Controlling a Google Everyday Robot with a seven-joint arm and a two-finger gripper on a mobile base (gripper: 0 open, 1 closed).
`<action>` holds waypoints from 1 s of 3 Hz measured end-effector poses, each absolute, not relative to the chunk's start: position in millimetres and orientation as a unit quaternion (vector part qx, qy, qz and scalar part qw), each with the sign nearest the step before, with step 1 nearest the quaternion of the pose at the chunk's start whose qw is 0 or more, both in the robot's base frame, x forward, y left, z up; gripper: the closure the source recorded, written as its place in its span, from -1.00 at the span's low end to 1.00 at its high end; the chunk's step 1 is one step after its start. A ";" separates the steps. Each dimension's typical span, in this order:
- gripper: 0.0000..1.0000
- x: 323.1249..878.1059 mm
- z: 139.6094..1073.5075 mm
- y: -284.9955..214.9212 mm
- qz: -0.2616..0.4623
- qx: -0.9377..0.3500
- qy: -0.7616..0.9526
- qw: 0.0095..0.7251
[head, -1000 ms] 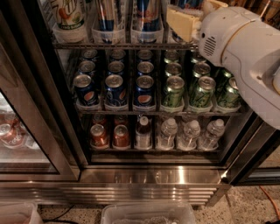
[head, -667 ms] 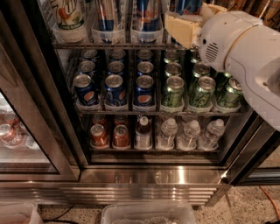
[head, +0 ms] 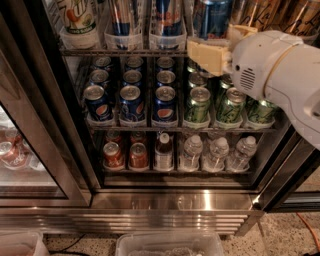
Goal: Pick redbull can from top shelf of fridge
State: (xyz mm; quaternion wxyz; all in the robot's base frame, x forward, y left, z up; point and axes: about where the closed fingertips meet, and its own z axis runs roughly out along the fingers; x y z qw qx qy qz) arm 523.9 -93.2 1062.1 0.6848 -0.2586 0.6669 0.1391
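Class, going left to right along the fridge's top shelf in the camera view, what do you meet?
White fruit drink → redbull can → second redbull can → wider blue can → gold-brown cans. The gripper hangs just below the wider blue can.

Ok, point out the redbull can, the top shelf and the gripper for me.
redbull can (head: pixel 167 15), camera view, on its blue side with the red lettering.
top shelf (head: pixel 85 51), camera view, on its front wire rail, left part.
gripper (head: pixel 224 45), camera view, on its cream tip at the shelf front.
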 end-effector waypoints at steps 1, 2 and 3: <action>1.00 508.5 1047.6 -99.4 0.146 -0.289 0.682 0.656; 1.00 508.5 1047.6 -99.4 0.146 -0.289 0.682 0.656; 1.00 500.6 1043.8 -83.5 0.157 -0.335 0.668 0.645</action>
